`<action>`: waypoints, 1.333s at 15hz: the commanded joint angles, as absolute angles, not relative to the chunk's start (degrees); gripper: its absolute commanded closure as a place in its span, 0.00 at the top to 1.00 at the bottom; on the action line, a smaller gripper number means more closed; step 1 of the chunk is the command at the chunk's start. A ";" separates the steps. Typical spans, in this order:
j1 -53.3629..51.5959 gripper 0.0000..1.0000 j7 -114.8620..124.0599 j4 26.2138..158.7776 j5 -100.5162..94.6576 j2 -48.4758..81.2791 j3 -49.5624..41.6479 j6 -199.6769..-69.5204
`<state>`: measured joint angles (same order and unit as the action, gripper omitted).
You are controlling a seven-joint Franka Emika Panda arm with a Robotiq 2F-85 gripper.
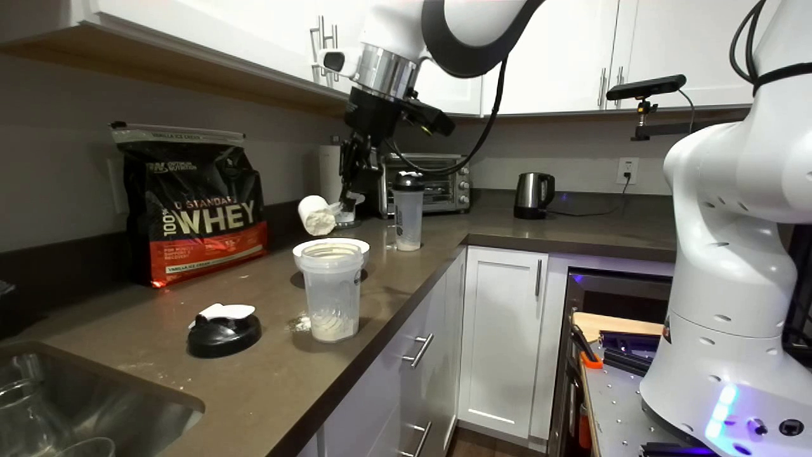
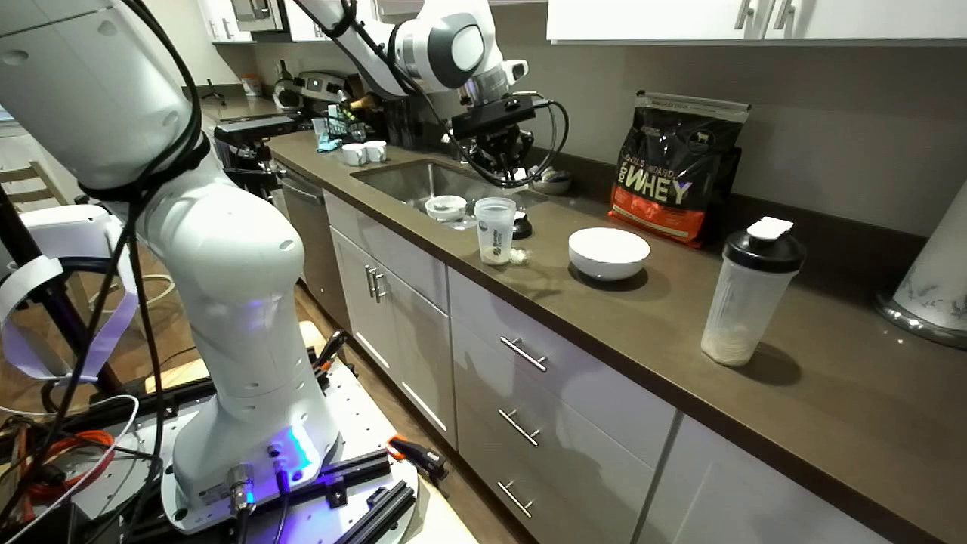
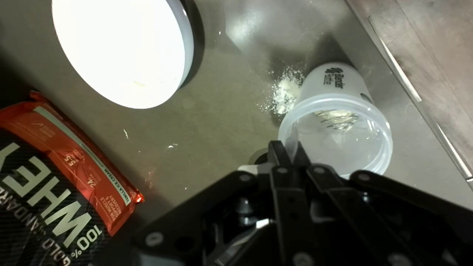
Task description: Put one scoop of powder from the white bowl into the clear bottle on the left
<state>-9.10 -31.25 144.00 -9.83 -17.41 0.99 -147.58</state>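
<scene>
Clenched jaws held the scoop (image 1: 310, 208), probably by its handle (image 1: 335, 207), for tipping; the clear bottle (image 1: 332, 295) stood open for powder (image 1: 321, 224).

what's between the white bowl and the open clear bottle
Loose powder on the counter, right beside the open clear bottle and farther from the white bowl; the wrist view shows it.

A black-and-red plastic pouch (image 1: 196, 209) lettered "WHEY" is stood on the brown bench (image 2: 846, 393). A white cylindrical paper-towel roll (image 2: 940, 279) is held on a round metal base (image 2: 906, 321). A silver toaster oven (image 1: 447, 190) is set near a steel-and-black kettle (image 1: 531, 192). Two white mugs (image 2: 375, 152) are placed near a stainless-steel sink (image 1: 146, 406), in which clear vessels (image 1: 32, 412) are held.
</scene>
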 commanded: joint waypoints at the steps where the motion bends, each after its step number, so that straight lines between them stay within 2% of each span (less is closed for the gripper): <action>1: -8.67 0.01 -31.10 143.80 -11.20 -17.61 1.07 -148.69; 20: -8.29 0.01 -25.52 150.00 -16.46 -22.00 4.48 -152.05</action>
